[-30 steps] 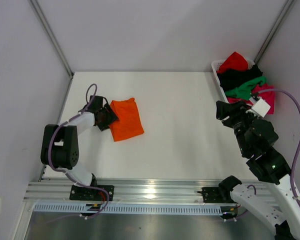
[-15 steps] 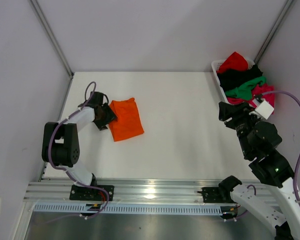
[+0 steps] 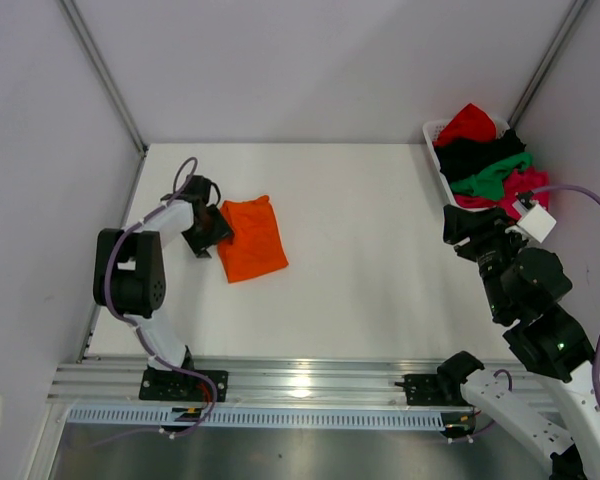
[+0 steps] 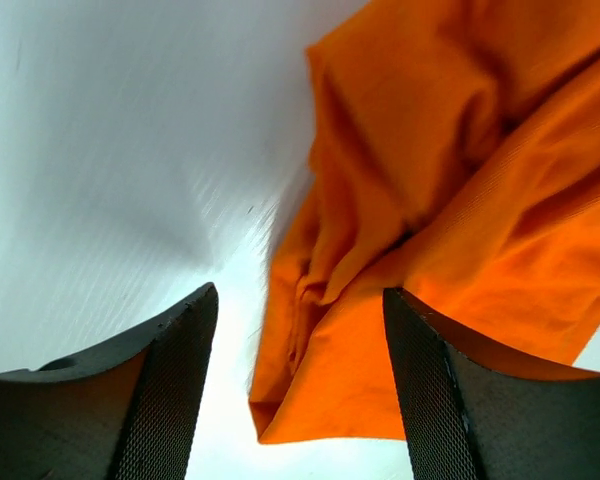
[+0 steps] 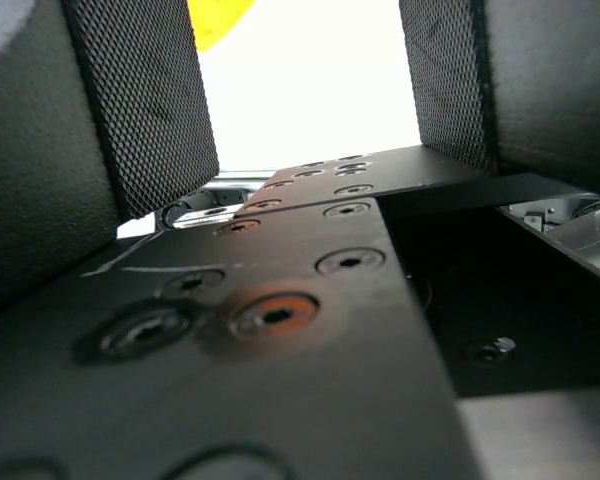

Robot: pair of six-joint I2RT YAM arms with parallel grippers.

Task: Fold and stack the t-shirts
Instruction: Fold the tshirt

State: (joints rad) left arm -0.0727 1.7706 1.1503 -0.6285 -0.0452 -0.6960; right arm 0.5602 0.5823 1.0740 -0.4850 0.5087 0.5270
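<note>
From the overhead camera I see my left arm doubled back on itself, elbow raised near its base, reaching the left gripper (image 3: 211, 228) to the left edge of the bright orange t-shirt (image 3: 253, 240), which lies flat on the left of the white table (image 3: 370, 230). My right arm stands tall on the right, its right gripper (image 3: 461, 227) just short of the white basket (image 3: 433, 131) holding the red t-shirt (image 3: 468, 122), black t-shirt (image 3: 474, 153), green t-shirt (image 3: 496, 176) and magenta-pink t-shirt (image 3: 531, 186). On the left wrist camera the fingers (image 4: 165, 390) stand spread, straddling the shirt's rumpled edge without clamping it. On the right wrist camera the fingers (image 5: 145, 100) are parted around nothing, a bright white background beyond.
</note>
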